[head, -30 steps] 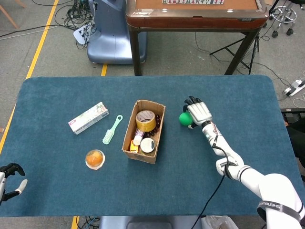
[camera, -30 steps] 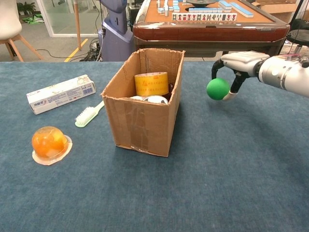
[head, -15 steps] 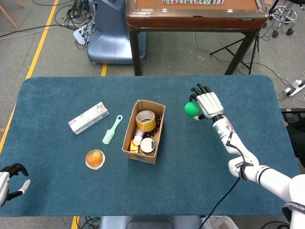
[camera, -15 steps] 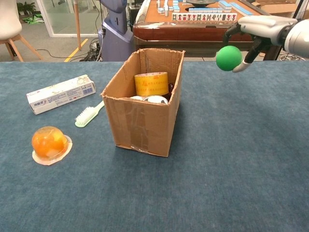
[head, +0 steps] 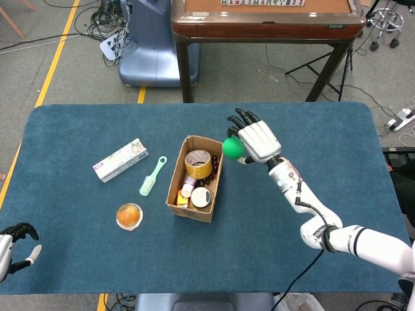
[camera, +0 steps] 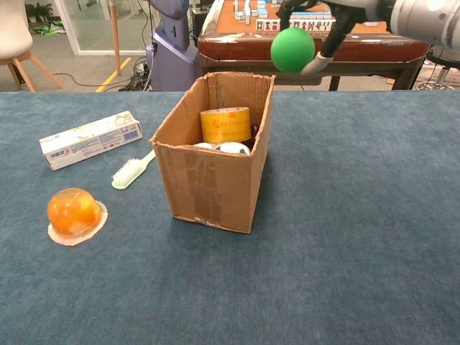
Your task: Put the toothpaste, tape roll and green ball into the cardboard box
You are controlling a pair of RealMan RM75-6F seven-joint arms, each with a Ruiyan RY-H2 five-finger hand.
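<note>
The right hand point(head: 256, 140) held the green ball point(head: 233, 148) in its curled fingers, up in the air, just beside the right rim of the box point(head: 174, 194); in the chest view the ball point(camera: 292, 49) hung above and slightly right of the box's far right corner, clear of the cardboard point(camera: 208, 187), with the hand point(camera: 327, 18) partly cut off by the top edge. The box stood open on the blue table point(head: 78, 259), and the yellow tape roll point(head: 198, 162) lay inside it at the far end, with a few other small items nearer the front. The toothpaste point(head: 120, 160) lay on the table well left of the box, outside it, with a green brush point(head: 153, 175) between it and the box. An orange dome-shaped item point(head: 129, 216) sat on the table nearer the front, left of the box. The left hand point(head: 13, 241) rested at the table's near left edge, fingers apart and holding nothing.
</note>
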